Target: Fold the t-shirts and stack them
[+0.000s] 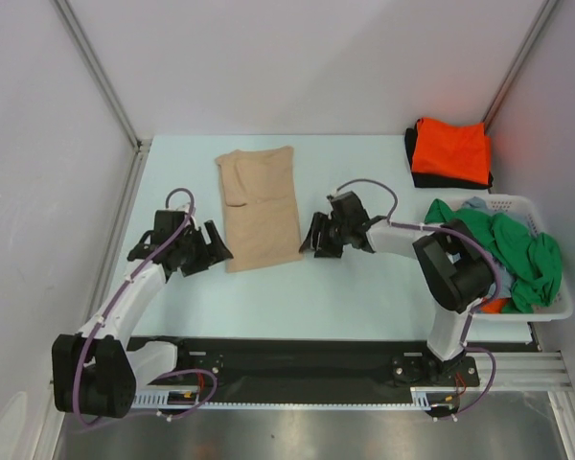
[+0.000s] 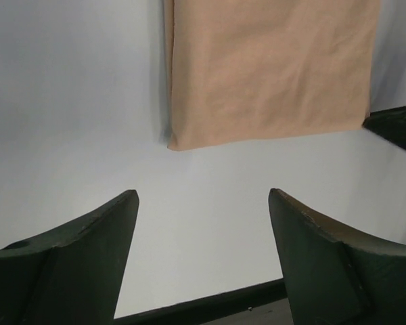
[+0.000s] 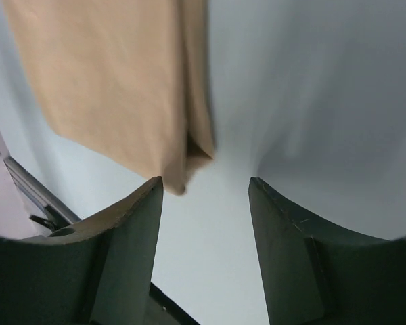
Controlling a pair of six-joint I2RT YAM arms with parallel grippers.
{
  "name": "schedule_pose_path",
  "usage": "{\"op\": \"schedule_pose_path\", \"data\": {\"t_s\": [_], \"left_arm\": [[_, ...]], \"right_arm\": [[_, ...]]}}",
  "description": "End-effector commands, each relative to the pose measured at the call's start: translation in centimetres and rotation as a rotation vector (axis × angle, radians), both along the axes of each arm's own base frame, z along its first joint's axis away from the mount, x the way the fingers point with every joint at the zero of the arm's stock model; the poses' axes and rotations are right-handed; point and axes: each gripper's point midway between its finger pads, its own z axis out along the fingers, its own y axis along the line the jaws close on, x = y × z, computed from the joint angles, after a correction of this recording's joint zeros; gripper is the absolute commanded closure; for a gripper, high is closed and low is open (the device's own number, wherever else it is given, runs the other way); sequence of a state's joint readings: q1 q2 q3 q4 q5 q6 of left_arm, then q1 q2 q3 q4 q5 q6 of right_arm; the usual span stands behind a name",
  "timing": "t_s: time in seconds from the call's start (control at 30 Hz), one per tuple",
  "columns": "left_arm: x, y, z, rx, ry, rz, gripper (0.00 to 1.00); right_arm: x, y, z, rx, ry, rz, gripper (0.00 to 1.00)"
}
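Folded tan t-shirt (image 1: 259, 206), long axis near-to-far

White plastic laundry basket (image 1: 514, 200) at 3 o'clock on pale table (image 1: 364, 297), black mounting rail (image 1: 307, 356) along 6 o'clock edge, white walls (image 1: 297, 57) behind, metal post (image 1: 96, 72) at 10 o'clock.
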State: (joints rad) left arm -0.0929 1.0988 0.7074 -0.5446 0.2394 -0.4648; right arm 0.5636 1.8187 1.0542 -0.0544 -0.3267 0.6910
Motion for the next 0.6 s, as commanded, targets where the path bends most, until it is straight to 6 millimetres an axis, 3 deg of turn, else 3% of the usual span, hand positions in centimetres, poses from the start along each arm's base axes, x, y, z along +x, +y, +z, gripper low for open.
{"op": "schedule_pose_path", "data": {"t_s": [0.0,0.27,0.57], "left_arm": [[0.8,-1.0,0.1,-0.064,-0.04,0.038,0.17],[-0.1,-0.2,-2.3,-0.065,-0.022,0.146,0.18],[0.5,0.1,-4.7,-0.08,-0.024,0.214,0.2]], "right_arm": [[-1.0,2.7,1.2,0.139,-0.016,0.056,0.41],[-2.4,2.8,-2.3,0.164,0.054,0.055,0.43],[-1.4,1.1,-3.5,0.161,0.068,0.021,0.77]]}}
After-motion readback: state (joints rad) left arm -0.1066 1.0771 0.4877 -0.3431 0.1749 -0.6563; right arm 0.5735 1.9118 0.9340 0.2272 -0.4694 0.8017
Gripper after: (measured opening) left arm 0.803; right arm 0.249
